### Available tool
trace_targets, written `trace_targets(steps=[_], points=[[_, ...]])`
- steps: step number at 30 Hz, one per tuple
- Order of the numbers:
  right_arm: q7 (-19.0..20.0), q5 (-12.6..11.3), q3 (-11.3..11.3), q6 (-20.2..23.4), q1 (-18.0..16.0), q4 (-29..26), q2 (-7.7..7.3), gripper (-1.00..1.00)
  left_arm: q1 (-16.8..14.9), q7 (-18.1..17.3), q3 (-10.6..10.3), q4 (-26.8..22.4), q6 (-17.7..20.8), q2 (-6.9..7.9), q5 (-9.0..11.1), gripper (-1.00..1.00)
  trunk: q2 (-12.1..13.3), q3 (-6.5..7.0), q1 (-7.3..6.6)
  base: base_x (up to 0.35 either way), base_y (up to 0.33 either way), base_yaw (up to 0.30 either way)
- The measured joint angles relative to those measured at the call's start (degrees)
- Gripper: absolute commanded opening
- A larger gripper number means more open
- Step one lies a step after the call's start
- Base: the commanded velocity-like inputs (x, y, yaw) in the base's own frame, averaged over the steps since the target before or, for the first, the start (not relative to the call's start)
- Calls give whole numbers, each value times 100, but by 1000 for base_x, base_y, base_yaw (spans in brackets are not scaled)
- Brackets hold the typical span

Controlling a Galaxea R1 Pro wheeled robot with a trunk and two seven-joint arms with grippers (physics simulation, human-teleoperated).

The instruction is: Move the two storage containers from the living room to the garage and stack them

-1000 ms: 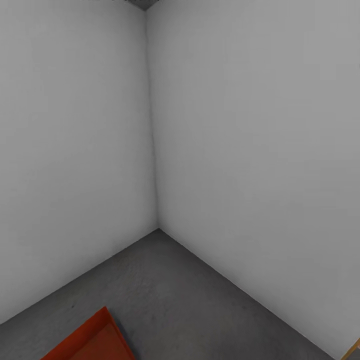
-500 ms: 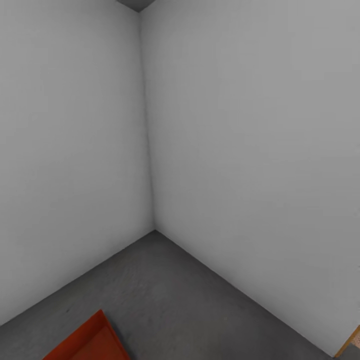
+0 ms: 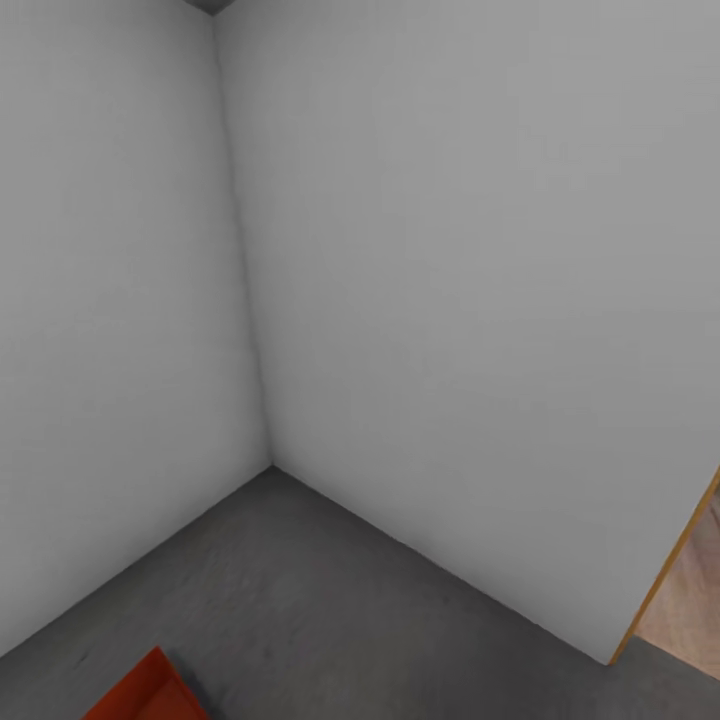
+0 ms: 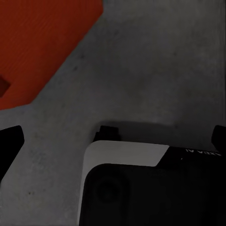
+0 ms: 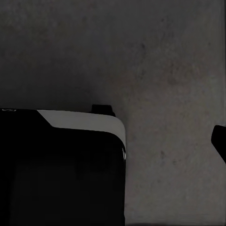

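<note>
Over the dark grey concrete floor (image 4: 155, 61) the left gripper (image 4: 115, 134) points downward, its dark fingertips wide apart at the frame's edges, holding nothing. Near it, an orange-red storage container (image 4: 37, 47) rests on the concrete, untouched. From the head camera, that container's corner (image 3: 150, 690) lies near a corner of grey-white walls (image 3: 450, 300). For the right gripper, whether open or closed cannot be told; it touches nothing visible.

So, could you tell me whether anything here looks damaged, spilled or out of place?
Nothing stands out. The orange-red ribbed plastic bin sits on the dark grey concrete floor near the corner of the grey-white walls, with no spill or damage visible.
</note>
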Motion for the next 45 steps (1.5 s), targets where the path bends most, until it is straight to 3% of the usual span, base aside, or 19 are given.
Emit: trace_targets(steps=[45], points=[[0, 0, 2, 0, 0, -1, 12, 100, 0, -4, 0, 1, 2, -9, 0, 100, 0, 0, 0, 0, 0, -297]])
